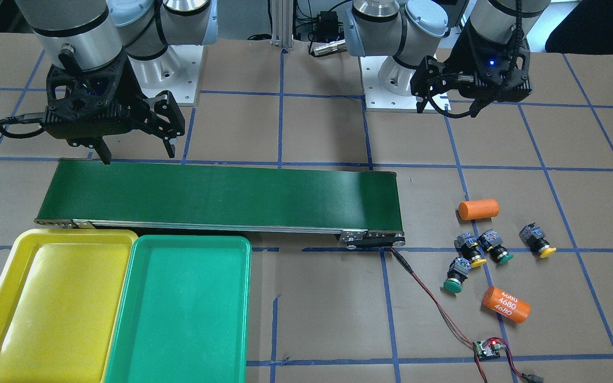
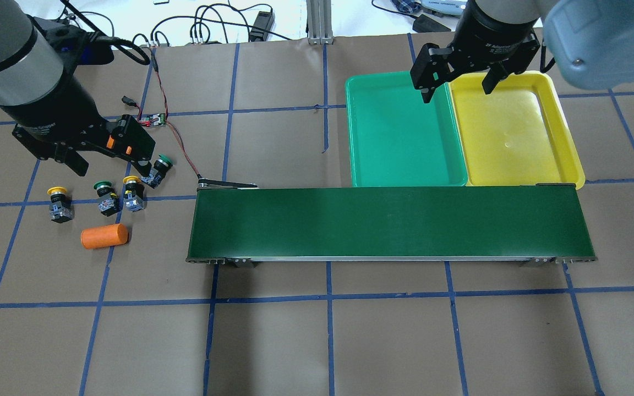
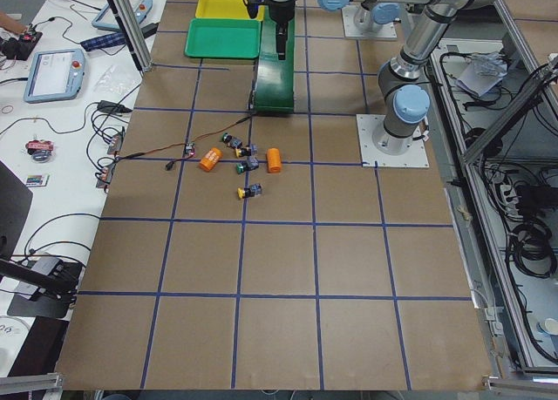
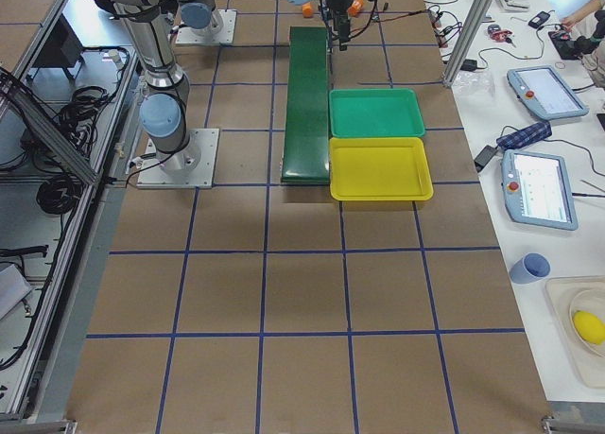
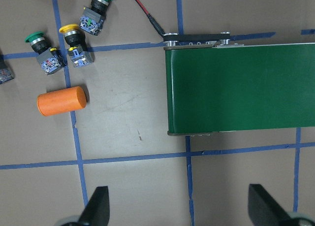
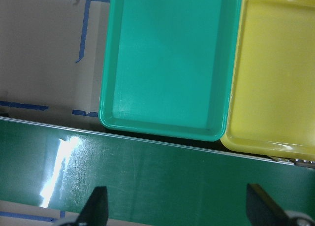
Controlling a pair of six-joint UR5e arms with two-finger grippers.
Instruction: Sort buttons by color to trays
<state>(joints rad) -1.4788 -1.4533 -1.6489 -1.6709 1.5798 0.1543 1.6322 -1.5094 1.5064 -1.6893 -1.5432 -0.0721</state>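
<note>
Four buttons lie on the table off the conveyor's end: a yellow one (image 2: pixel 58 203), a green one (image 2: pixel 105 197), a yellow one (image 2: pixel 132 192) and a green one (image 2: pixel 160 168). All four show in the left wrist view, led by a green one (image 5: pixel 96 12). My left gripper (image 2: pixel 110 165) hangs open and empty above the far side of this group. The green tray (image 2: pixel 399 132) and the yellow tray (image 2: pixel 515 132) stand side by side beyond the conveyor, both empty. My right gripper (image 2: pixel 456 92) is open and empty above the conveyor.
A long dark-green conveyor belt (image 2: pixel 388 223) runs alongside the trays. A plain orange cylinder (image 1: pixel 478 209) and one marked 4680 (image 1: pixel 506 304) lie by the buttons. A small circuit board (image 1: pixel 486 348) with red wires leads to the conveyor.
</note>
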